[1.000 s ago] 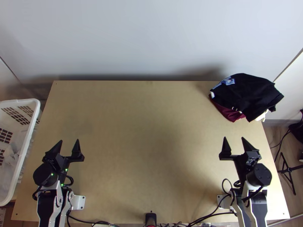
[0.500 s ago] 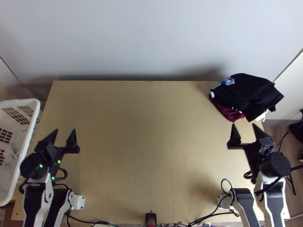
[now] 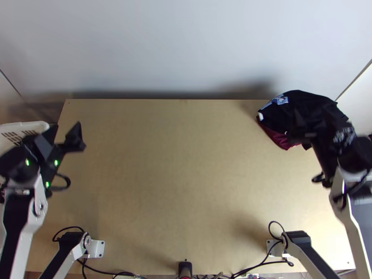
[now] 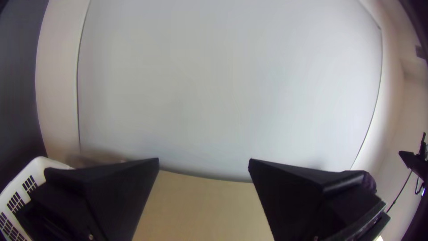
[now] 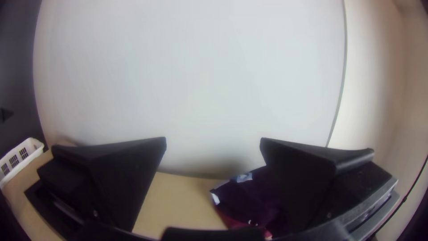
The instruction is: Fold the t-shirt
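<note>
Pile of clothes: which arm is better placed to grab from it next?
Right, I'd judge: the right gripper overlaps the pile in the top view, jaws apart, while the left gripper is across the table, near the basket.

A light wooden worktop (image 3: 176, 162) carries, at its far right corner, a bunched black cloth (image 3: 300, 103) with a pale blue patch, over dark red cloth (image 3: 277, 138). Thin black cables (image 3: 260, 263) lie along the near edge.

The left pincer (image 3: 66, 125) gapes, a white basket (image 4: 34, 172) and perhaps dark cloth (image 4: 369, 181) beyond it.
</note>
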You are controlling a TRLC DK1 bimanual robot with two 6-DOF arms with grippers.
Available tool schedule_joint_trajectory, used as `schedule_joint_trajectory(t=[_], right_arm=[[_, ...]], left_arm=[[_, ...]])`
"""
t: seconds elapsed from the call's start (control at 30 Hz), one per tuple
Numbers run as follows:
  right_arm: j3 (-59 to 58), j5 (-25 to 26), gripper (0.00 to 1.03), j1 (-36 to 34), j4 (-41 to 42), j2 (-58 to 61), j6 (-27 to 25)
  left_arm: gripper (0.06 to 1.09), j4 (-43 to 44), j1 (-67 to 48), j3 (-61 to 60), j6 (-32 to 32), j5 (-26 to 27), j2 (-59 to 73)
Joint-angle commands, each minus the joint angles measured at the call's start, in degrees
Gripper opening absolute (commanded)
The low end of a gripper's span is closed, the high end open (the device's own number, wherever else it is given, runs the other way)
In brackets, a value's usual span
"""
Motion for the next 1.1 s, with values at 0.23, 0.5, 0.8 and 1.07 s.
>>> schedule_joint_trajectory(t=[0.23,0.5,0.8,1.07], right_arm=[[19.3,1.5,0.98,3.2,3.9,27.5,-0.7],[21.7,2.4,0.98,4.0,7.9,36.7,0.1],[22.7,3.0,0.98,5.1,7.8,37.2,0.4],[19.1,3.9,0.98,7.9,7.3,34.8,-0.2]], left_arm=[[1.03,1.8,0.5,24.0,-2.0,-1.0,26.1],[1.03,4.1,-0.4,33.9,-0.4,-2.2,36.8],[1.03,4.4,3.2,34.9,2.4,-2.4,38.6],[1.03,4.8,21.6,26.8,4.6,-1.8,38.1]])
